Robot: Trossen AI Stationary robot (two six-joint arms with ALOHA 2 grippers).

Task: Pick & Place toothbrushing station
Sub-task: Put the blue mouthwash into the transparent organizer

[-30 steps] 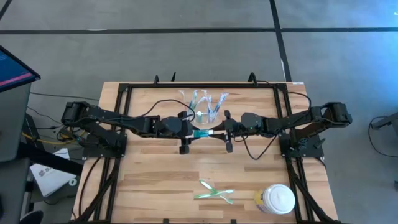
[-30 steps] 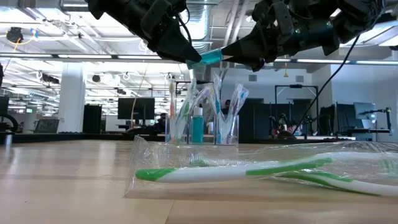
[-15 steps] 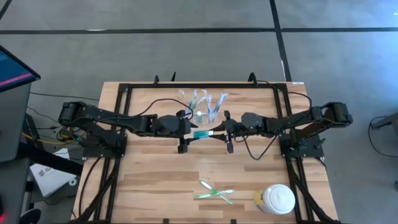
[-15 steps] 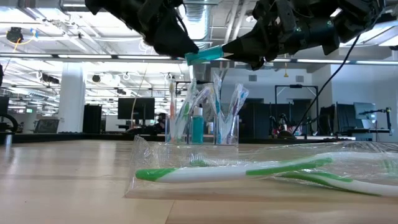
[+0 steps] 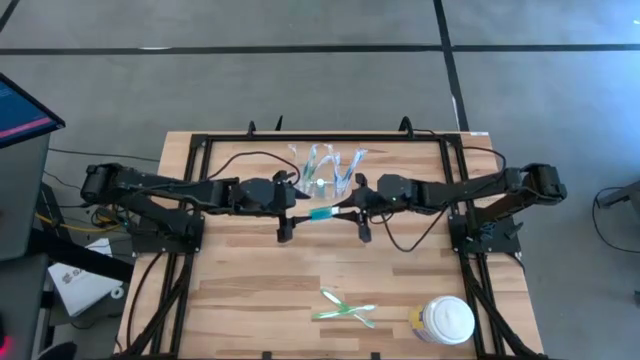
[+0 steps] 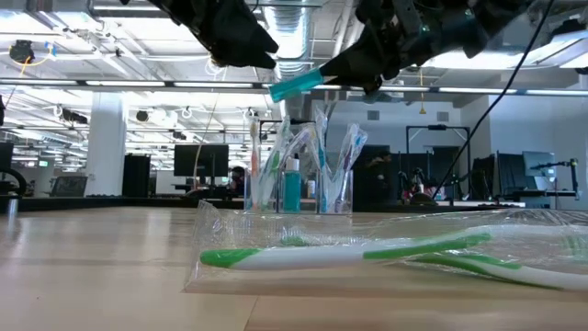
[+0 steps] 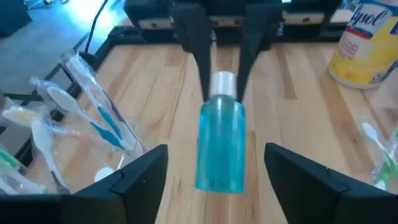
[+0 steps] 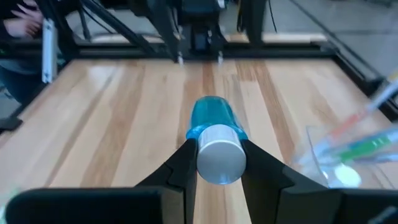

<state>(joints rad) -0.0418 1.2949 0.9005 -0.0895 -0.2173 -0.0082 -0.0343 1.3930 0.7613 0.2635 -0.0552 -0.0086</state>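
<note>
Above the table's middle, the right gripper (image 5: 347, 209) pinches the small teal tube (image 5: 322, 213) by its capped end, long axis pointing toward the left gripper (image 5: 296, 211), whose fingers are spread wide, empty.

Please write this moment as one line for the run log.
right gripper: shut on teal tube, above table | left gripper: open, apart from tube | holder: behind

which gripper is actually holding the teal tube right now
The right gripper: its fingers pinch the teal tube at its silver cap end. The left gripper stands open, clear of the tube.
</note>
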